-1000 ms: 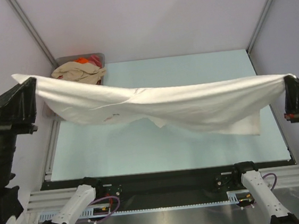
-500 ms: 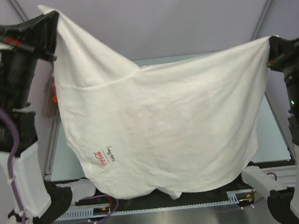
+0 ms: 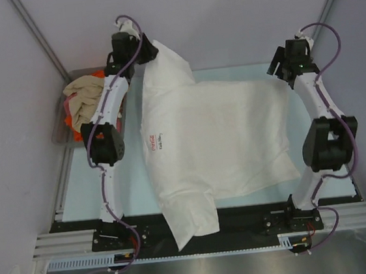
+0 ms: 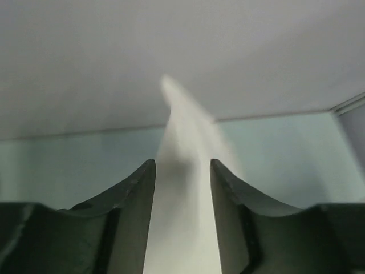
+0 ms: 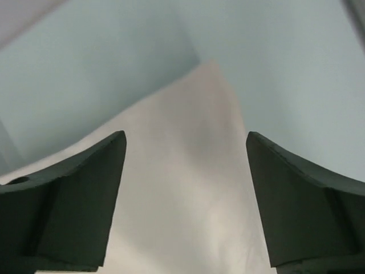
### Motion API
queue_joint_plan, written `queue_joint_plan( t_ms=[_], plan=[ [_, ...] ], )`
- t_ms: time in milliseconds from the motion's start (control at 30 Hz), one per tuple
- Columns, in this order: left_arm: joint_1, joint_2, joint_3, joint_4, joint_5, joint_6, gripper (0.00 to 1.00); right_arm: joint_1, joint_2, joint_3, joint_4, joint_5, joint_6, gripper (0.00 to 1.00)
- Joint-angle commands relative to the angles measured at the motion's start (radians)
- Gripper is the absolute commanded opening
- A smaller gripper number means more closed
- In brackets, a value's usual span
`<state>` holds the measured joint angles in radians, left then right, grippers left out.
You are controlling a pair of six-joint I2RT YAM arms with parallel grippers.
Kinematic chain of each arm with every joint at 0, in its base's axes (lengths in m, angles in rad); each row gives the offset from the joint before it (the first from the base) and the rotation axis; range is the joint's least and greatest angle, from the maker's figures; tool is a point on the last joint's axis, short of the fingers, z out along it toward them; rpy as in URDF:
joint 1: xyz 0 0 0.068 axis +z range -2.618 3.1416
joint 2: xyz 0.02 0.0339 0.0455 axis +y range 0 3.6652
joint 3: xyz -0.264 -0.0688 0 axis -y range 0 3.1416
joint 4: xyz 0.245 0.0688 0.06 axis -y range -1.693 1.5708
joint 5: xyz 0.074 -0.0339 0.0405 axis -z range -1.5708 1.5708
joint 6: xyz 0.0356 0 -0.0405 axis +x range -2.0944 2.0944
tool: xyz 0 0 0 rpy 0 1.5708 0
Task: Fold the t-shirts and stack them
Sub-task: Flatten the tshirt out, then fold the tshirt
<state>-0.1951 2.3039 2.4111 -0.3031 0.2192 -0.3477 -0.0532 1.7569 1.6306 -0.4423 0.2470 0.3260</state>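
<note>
White t-shirt (image 3: 215,133) was settling onto table (image 3: 83,187), partly folded over, hem over near edge. Left end effector (image 4: 182,165) was letting go of its far corner; right end effector (image 5: 185,140) stood apart. Other shirts (image 3: 90,91) in tray (image 3: 78,75), nothing stacked.

Grey tray (image 3: 58,135) at far-left corner of pale green table (image 3: 77,187); black strip (image 3: 250,216) along near edge.

The pale green table (image 3: 80,187) carries a white t-shirt (image 3: 222,139), which is settling over its middle part; the near end of the shirt hangs down over the table's front edge. To the left of the white t-shirt, at the far corner, a grey tray (image 3: 60,131) stands on the table. It holds a heap of other shirts (image 3: 87,95), beige on top with orange and pink-red at the side.
</note>
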Motion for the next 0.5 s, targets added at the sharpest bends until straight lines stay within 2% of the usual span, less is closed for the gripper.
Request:
queue_joint_plan(
  t_ms=[0,33,67,133,367,467],
  plan=[
    [0.023,0.054,0.005,-0.014,-0.011,-0.062,0.68,-0.013,0.165,0.139,-0.047,-0.098,0.042,0.91],
    [0.019,0.061,-0.001,-0.021,-0.004,-0.056,0.9,-0.013,0.174,0.134,-0.047,-0.103,0.044,0.95],
    [0.017,0.057,-0.012,-0.033,-0.014,-0.05,0.99,-0.013,0.174,0.123,-0.049,-0.103,0.051,0.96],
    [0.016,0.031,-0.065,-0.045,-0.03,-0.025,1.0,-0.014,0.13,0.05,-0.024,-0.089,0.064,1.0],
    [0.013,-0.205,-0.243,-0.175,-0.09,0.049,1.0,-0.014,-0.049,-0.115,-0.093,-0.078,0.123,1.0],
    [0.011,-0.386,-0.447,-0.231,-0.133,0.055,0.97,-0.016,-0.156,-0.199,-0.142,-0.06,0.154,1.0]
  ],
)
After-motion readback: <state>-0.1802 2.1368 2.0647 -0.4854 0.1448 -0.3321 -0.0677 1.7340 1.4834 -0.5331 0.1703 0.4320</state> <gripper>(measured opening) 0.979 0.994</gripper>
